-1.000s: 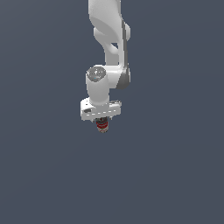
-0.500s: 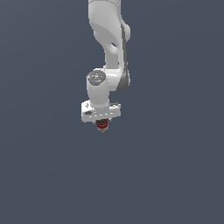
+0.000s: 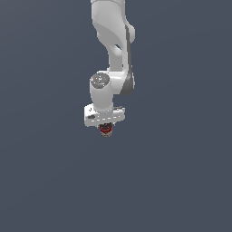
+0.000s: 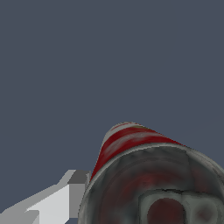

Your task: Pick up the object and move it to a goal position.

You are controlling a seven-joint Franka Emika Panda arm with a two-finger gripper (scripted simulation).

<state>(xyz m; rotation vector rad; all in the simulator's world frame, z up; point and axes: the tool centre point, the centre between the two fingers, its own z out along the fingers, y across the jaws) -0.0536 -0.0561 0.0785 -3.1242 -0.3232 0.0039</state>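
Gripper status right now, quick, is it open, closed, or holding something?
Gripper: closed on the red and white can, which still stands on the ground between its fingers.

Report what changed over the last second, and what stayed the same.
The arm barely moved, with little change in height. The can was taken hold of. The can is now clamped by the pincer, and the plain grey background is unchanged.
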